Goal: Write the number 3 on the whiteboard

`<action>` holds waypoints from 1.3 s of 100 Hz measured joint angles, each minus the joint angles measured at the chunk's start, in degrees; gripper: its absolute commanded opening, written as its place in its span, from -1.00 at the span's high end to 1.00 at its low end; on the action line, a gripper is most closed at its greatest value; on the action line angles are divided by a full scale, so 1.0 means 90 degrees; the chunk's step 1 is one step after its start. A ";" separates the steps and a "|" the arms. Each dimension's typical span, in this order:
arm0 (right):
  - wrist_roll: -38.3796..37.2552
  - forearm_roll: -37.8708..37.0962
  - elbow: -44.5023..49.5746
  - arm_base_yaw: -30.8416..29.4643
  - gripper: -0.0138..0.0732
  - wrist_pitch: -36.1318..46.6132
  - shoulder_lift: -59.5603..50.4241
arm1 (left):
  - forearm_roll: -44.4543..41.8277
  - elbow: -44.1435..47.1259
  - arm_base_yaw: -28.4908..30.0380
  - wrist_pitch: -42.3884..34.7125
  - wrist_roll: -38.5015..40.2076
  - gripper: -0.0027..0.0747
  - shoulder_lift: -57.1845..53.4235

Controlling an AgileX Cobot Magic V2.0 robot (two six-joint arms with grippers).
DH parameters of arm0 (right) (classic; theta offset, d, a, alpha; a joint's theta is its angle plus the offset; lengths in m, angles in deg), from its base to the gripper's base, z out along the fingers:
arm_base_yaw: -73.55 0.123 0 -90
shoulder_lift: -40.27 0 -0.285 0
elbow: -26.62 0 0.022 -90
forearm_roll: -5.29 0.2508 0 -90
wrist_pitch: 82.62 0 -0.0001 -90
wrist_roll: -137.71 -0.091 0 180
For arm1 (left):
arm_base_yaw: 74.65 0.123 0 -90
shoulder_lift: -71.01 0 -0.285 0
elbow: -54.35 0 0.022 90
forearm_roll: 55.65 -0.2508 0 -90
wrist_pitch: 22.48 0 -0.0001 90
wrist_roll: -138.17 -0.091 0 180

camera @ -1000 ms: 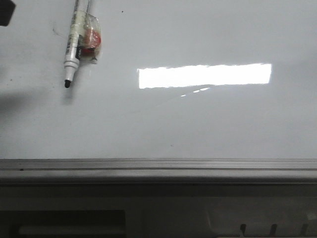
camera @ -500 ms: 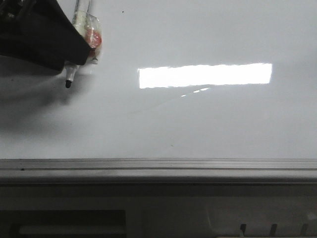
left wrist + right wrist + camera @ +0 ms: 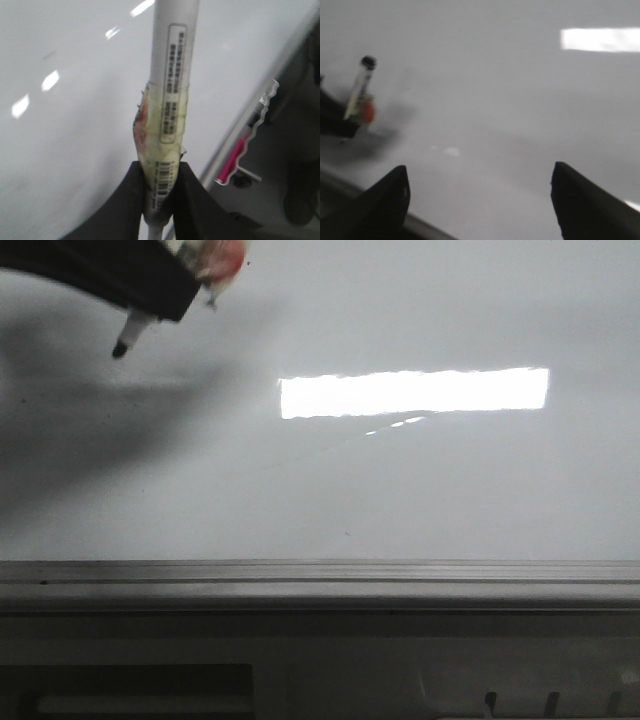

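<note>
The whiteboard [image 3: 400, 490] is a glossy pale grey panel that fills the front view. No number 3 shows on it. My left gripper [image 3: 165, 300] is at the far left, shut on a white marker [image 3: 135, 328] with a yellowish label and a clear-wrapped red item against it. The marker's black tip points down and left, above the board. In the left wrist view the black fingers [image 3: 192, 190] clamp the marker barrel [image 3: 172, 75]. My right gripper [image 3: 480, 175] is open and empty over the board; its view shows the marker [image 3: 359, 87] held away to one side.
A bright white glare rectangle [image 3: 413, 392] lies on the board's middle. A grey ridged rail [image 3: 320, 575] runs along the near edge, with darker moulded casing [image 3: 320, 670] below. A pink-tipped object [image 3: 235, 157] sits beyond the board's rail in the left wrist view.
The marker lay on the board with a small clear-wrapped red item against it. My left gripper came in from the left, closed on it and lifted it; the tip is now higher and further left.
</note>
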 measured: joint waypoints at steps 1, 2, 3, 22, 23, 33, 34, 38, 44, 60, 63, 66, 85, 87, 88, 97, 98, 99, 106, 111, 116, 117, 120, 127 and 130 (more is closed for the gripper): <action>0.0131 0.0172 -0.0081 0.0000 -0.52 -0.0170 0.0035 | 0.0000 -0.0038 -0.0042 0.0049 -0.0115 0.99 -0.0069; 0.0373 0.0254 -0.0120 0.0000 -0.52 -0.0255 0.0109 | 0.0000 -0.0054 -0.0129 0.0098 -0.0230 0.99 -0.0104; 0.0485 0.0332 -0.0195 0.0000 -0.52 -0.0337 0.0147 | 0.0000 -0.0085 -0.0174 0.0186 -0.0471 0.99 -0.0138; 0.1881 0.1224 -0.0855 0.0617 -0.52 -0.1314 0.1060 | -0.0292 -0.0184 -0.1213 0.0610 -0.2591 0.99 -0.0816; 0.1924 0.1221 -0.0871 0.0686 -0.52 -0.1328 0.1112 | -0.0314 -0.0184 -0.1259 0.0611 -0.2614 0.99 -0.0824; 0.2118 0.1250 -0.1054 0.1238 -0.45 -0.1392 0.1485 | -0.0402 -0.0184 -0.1431 0.0544 -0.2813 0.99 -0.0839; 0.2134 0.1250 -0.1078 0.1280 -0.43 -0.1404 0.1539 | -0.0403 -0.0184 -0.1430 0.0540 -0.2814 0.99 -0.0839; 0.2148 0.1226 -0.1142 0.1524 -0.41 -0.1408 0.1677 | -0.0418 -0.0184 -0.1445 0.0515 -0.2839 0.99 -0.0839; 0.2163 0.1148 -0.1215 0.1886 -0.40 -0.1422 0.1932 | -0.0429 -0.0184 -0.1445 0.0501 -0.2854 0.99 -0.0839; 0.2176 0.1082 -0.1411 0.2737 -0.40 -0.1054 0.2566 | -0.0429 -0.0184 -0.1445 0.0491 -0.2854 0.99 -0.0839; 0.2176 0.1082 -0.1456 0.2875 -0.40 -0.0935 0.2667 | -0.0429 -0.0184 -0.1445 0.0491 -0.2854 0.99 -0.0839; 0.2187 0.1072 -0.1518 0.3009 -0.40 -0.0819 0.2760 | -0.0429 -0.0184 -0.1445 0.0491 -0.2854 0.99 -0.0839; 0.2215 0.1054 -0.1826 0.3837 -0.40 -0.0150 0.3430 | -0.0429 -0.0184 -0.1445 0.0487 -0.2854 0.99 -0.0839; 0.2215 0.1056 -0.1849 0.3915 -0.40 -0.0117 0.3503 | -0.0429 -0.0184 -0.1445 0.0487 -0.2854 0.99 -0.0839; 0.2215 0.1056 -0.1852 0.3965 -0.40 -0.0086 0.3553 | -0.0429 -0.0184 -0.1445 0.0487 -0.2854 0.99 -0.0839; 0.2215 0.1056 -0.1934 0.4203 -0.32 0.0058 0.3869 | -0.0412 -0.0184 -0.1445 0.0487 -0.2854 0.99 -0.0839; 0.2215 0.1056 -0.1934 0.4230 -0.28 0.0060 0.3892 | -0.0411 -0.0184 -0.1445 0.0487 -0.2854 0.99 -0.0839; 0.2215 0.1056 -0.1949 0.4242 -0.26 0.0060 0.3914 | -0.0411 -0.0184 -0.1445 0.0487 -0.2854 0.99 -0.0839; 0.2215 0.1056 -0.1977 0.4315 0.05 0.0086 0.4120 | -0.0337 -0.0184 -0.1445 0.0487 -0.2858 0.99 -0.0839; 0.2224 0.1035 -0.1977 0.4341 0.32 0.0119 0.4234 | -0.0307 -0.0184 -0.1445 0.0505 -0.2858 0.99 -0.0839; 0.2316 0.0913 -0.1985 0.4341 0.62 0.0213 0.4265 | -0.0307 -0.0172 -0.1445 0.0537 -0.2734 0.98 -0.0839; 0.2336 0.0896 -0.1985 0.4341 0.66 0.0232 0.4265 | -0.0307 -0.0159 -0.1445 0.0537 -0.2694 0.98 -0.0839; 0.2367 0.0837 -0.1991 0.4341 0.80 0.0318 0.4275 | -0.0291 -0.0158 -0.1445 0.0543 -0.2606 0.98 -0.0827; 0.2424 0.0734 -0.2002 0.4341 0.82 0.0430 0.4290 | -0.0223 -0.0145 -0.1445 0.0553 -0.2332 0.94 -0.0827; 0.2425 0.0726 -0.2002 0.4330 0.82 0.0444 0.4290 | -0.0211 -0.0145 -0.1433 0.0522 -0.2228 0.90 -0.0827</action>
